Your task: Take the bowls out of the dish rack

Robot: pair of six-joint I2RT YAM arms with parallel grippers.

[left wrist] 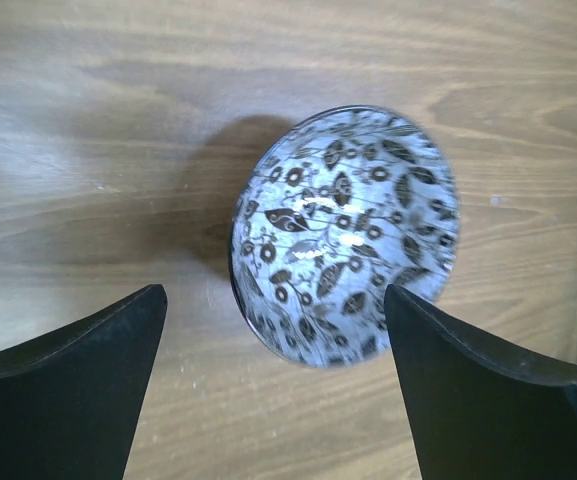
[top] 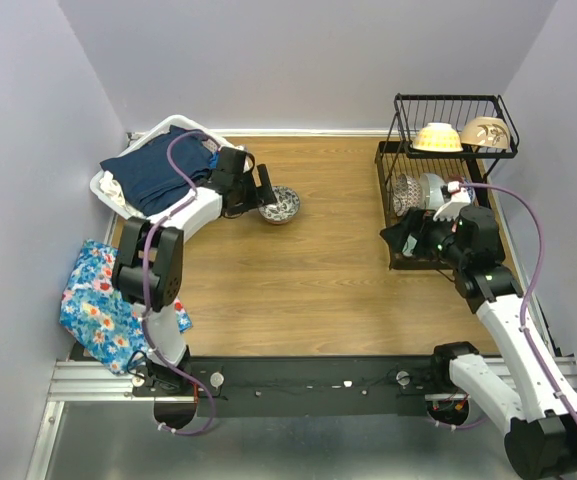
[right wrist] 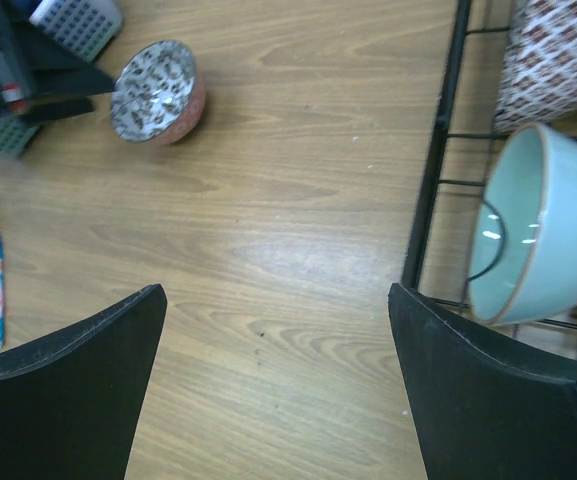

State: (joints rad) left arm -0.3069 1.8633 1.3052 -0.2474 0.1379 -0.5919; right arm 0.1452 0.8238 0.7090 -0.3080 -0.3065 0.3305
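A dark-patterned bowl stands upright on the wooden table, just right of my left gripper. In the left wrist view the bowl lies just beyond my open, empty left gripper. The black wire dish rack stands at the far right. Its top tier holds a cream-yellow bowl and a beige bowl. Its lower tier holds a patterned bowl and a mint green bowl on edge. My right gripper is open and empty over the front left corner of the rack's lower tier.
A white laundry basket with dark blue clothes sits at the far left behind the left arm. A blue floral cloth lies at the table's left edge. Walls close in on both sides and the back.
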